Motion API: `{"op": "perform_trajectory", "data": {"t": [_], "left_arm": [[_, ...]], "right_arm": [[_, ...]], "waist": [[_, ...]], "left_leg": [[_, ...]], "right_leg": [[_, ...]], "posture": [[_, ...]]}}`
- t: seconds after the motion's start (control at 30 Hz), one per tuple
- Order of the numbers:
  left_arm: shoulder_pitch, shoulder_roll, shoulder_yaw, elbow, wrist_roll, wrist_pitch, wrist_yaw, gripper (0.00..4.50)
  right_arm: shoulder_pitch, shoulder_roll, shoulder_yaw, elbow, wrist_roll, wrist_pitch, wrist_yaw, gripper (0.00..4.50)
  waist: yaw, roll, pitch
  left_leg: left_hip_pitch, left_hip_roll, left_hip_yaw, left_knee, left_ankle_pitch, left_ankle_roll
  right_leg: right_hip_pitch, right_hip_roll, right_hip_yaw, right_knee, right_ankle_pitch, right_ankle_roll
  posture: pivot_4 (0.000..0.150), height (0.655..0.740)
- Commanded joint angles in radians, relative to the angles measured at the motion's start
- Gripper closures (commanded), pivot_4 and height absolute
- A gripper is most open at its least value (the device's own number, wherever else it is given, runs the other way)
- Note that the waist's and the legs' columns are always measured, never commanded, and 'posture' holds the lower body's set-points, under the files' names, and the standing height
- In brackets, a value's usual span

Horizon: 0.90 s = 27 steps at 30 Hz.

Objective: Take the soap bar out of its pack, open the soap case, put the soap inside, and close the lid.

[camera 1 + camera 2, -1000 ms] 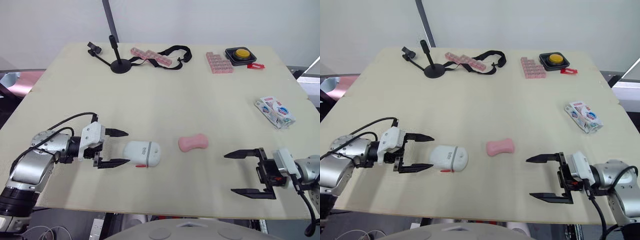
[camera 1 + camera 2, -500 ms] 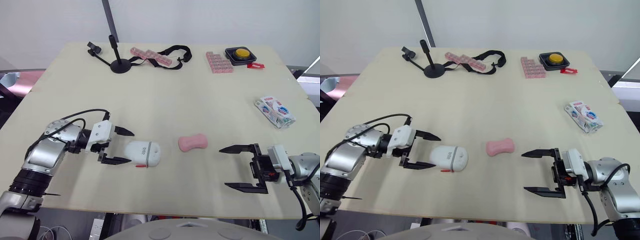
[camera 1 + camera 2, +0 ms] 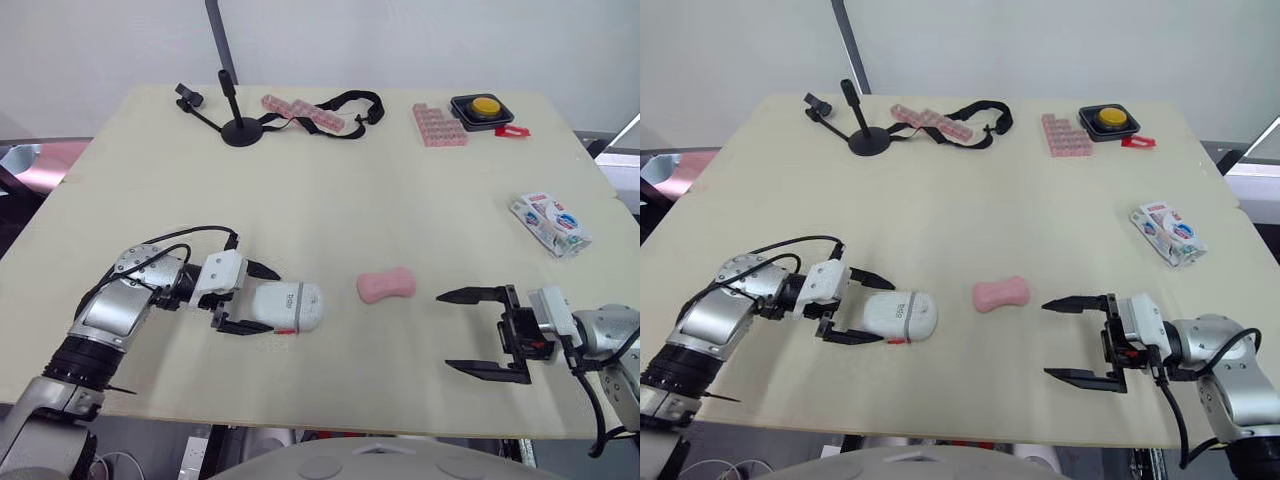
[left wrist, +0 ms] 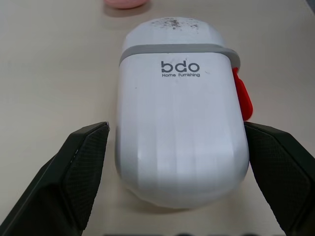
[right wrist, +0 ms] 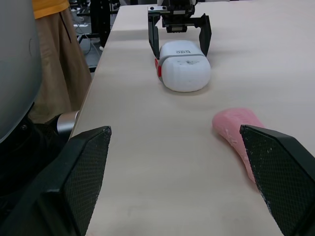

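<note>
Showing one white soap case [image 3: 285,306] lying closed at the front left of the desk [image 3: 330,190], with the left jaws spreading just wider than its rounded end and flanking it without clamping; judging it light, rigid and slick, best pinched across its long sides clear of the red latch [image 4: 242,98]. Showing also one bare pink soap bar [image 3: 386,285] just beside the case, probably firm but slippery and suiting a grip at its narrow waist, one crumpled pack [image 3: 549,224] well apart near the right edge, and the right jaws gaping wide, holding nothing.

Left tool [image 3: 883,310] spread, straddling closed soap case [image 3: 906,315]; pink soap [image 3: 1000,294] near; right tool [image 3: 1045,339] spread wide.
</note>
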Motion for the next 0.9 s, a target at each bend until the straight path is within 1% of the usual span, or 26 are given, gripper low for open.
{"op": "perform_trajectory", "data": {"t": [0.03,0.27,0.7,0.8,0.83,0.9], "left_arm": [[-0.007,0.000,0.005,-0.009,0.004,-0.019,0.011,0.00],[0.020,0.005,0.004,-0.019,-0.001,-0.028,0.017,0.00],[0.016,0.001,0.000,0.004,-0.002,-0.054,0.004,0.00],[0.016,-0.003,-0.004,0.007,0.002,-0.061,0.005,0.81],[0.017,-0.003,-0.005,0.008,0.002,-0.063,0.005,1.02],[0.017,-0.004,-0.006,0.010,0.003,-0.067,0.005,1.03]], "right_arm": [[-0.008,-0.009,-0.007,-0.026,0.005,0.002,-0.005,0.04],[-0.014,-0.010,-0.008,-0.026,0.001,0.011,-0.014,0.04],[-0.010,-0.010,-0.010,-0.011,-0.008,0.008,-0.006,0.04],[-0.007,-0.009,-0.011,-0.013,-0.009,0.007,-0.010,0.00],[-0.006,-0.009,-0.011,-0.013,-0.009,0.007,-0.010,0.00],[-0.005,-0.008,-0.010,-0.013,-0.010,0.006,-0.011,0.00]], "waist": [[0.000,0.000,0.000],[0.001,0.000,0.000],[0.002,0.000,0.000],[0.002,0.000,0.000],[0.002,0.000,0.000],[0.002,0.000,0.000]], "left_leg": [[0.000,0.000,0.000,0.000,0.000,0.000],[0.000,0.000,0.000,0.000,0.000,0.000],[0.000,0.000,0.000,0.001,0.000,0.000],[0.000,0.000,0.000,0.001,0.000,0.000],[0.000,0.000,0.000,0.001,0.000,0.000],[0.000,0.000,0.000,0.001,0.000,0.000]], "right_leg": [[0.000,0.000,0.000,0.000,0.000,0.000],[0.000,0.000,0.000,0.000,0.000,0.000],[0.000,0.000,0.000,0.000,0.000,0.000],[0.000,0.000,0.000,0.000,0.000,0.000],[0.000,0.000,0.000,0.000,0.000,0.000],[0.000,0.000,0.000,0.000,0.000,0.000]], "posture": [[0.150,0.7400],[0.150,0.7400],[0.150,0.7400],[0.150,0.7400],[0.150,0.7400],[0.150,0.7400]]}}
